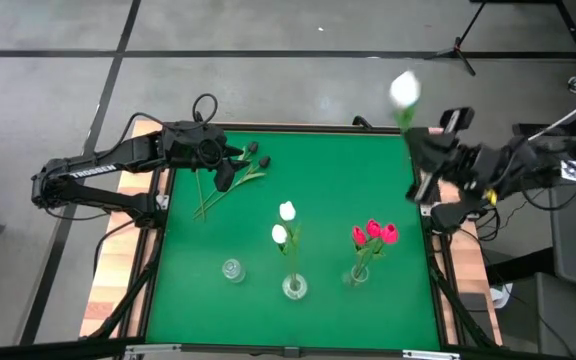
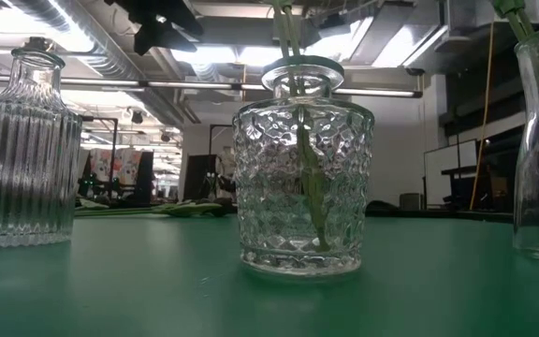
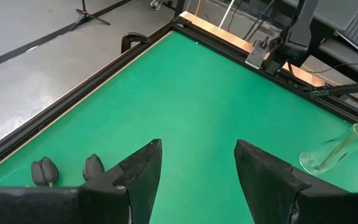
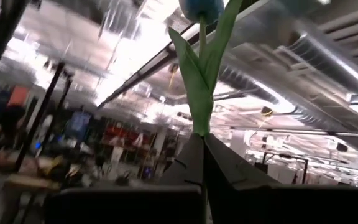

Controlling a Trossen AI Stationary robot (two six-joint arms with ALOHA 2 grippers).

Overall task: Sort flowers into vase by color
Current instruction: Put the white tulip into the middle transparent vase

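The right gripper (image 1: 415,140), clenched on 1 white tulip's green stem (image 4: 199,87), holds it upright at the far right; the diamond-cut glass vase (image 1: 294,287) with 2 white tulips (image 1: 283,224) stands near-middle. The left gripper (image 1: 230,172) hangs released over the black tulips (image 1: 257,154).

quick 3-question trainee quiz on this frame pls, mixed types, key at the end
1. True or false: the right gripper is shut on the stem of a white tulip.
2. How many white flowers already stand in the middle vase?
A) none B) two C) four
3. Fill in: the left gripper is open above the green table, near the ___ tulips lying on it.

Key: 1 true; 2 B; 3 black. The red flowers fill the right vase, and the ribbed vase holds none.
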